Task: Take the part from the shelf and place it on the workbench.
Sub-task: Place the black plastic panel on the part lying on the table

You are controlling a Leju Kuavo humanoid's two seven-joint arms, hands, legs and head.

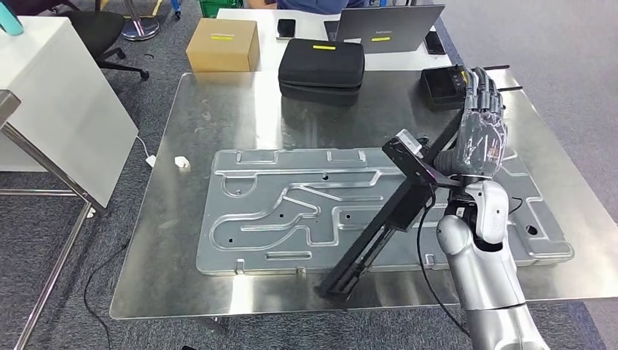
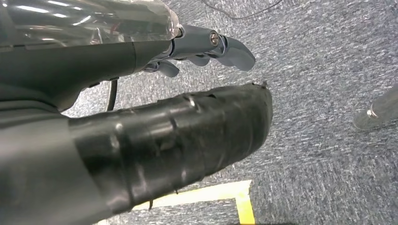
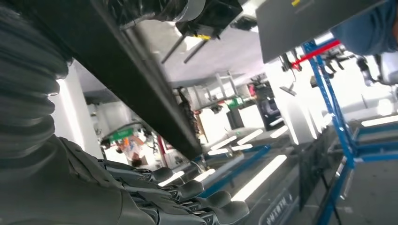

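Note:
The part (image 1: 379, 226) is a long black bar. Its lower end rests on the metal workbench (image 1: 182, 240) near the front edge, and it slopes up across a stamped metal plate (image 1: 277, 211) to my right hand (image 1: 481, 135). That hand is raised with its fingers stretched straight, and the bar's upper end reaches up beside the fingers. In the right wrist view the part (image 3: 131, 79) runs between thumb and fingers (image 3: 187, 192), with a gap to the fingers. My left hand (image 2: 164, 140) hangs over grey carpet and holds nothing, its fingers (image 2: 230, 49) apart from the thumb.
At the back of the workbench are a black zip case (image 1: 321, 67) and a black device box (image 1: 446, 85). Behind them are a cardboard box (image 1: 222, 44) and a laptop (image 1: 386, 28). A white table (image 1: 51, 95) stands at the left. Yellow floor tape (image 2: 234, 197) lies below my left hand.

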